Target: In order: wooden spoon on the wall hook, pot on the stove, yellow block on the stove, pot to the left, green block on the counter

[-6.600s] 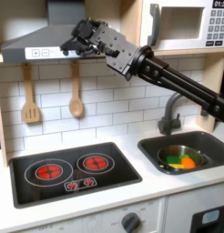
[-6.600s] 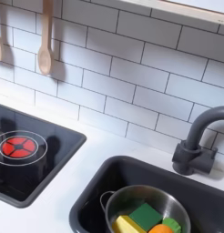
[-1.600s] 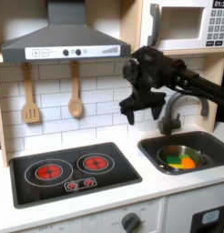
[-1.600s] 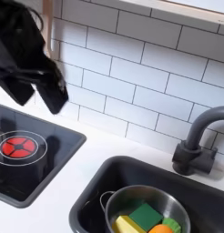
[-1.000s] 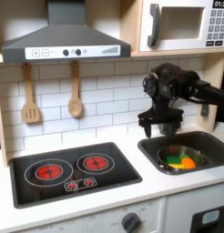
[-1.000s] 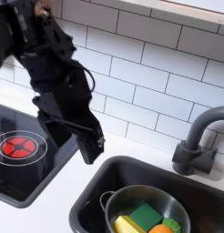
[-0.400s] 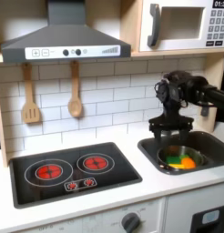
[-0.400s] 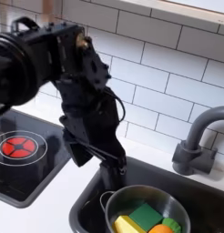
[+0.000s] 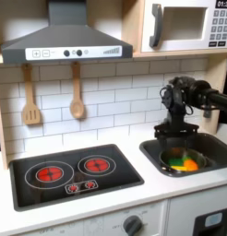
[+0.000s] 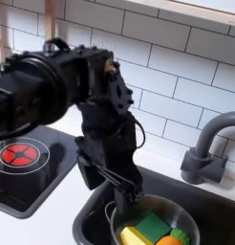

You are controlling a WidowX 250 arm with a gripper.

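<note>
Gripper (image 10: 120, 198) of mine hangs over the sink (image 10: 100, 206), fingertips at the pot's (image 10: 182, 215) far rim; my fingers look spread apart with nothing between them. That pot sits in the sink and holds the yellow block (image 10: 135, 235) and green block (image 10: 153, 227). My wooden spoon (image 9: 77, 100) hangs on the tiled wall.

One pot (image 10: 186, 214) in the sink (image 10: 96, 206), holding two blocks; two wooden utensils on the wall; two burners; one faucet (image 10: 207, 145).
</note>
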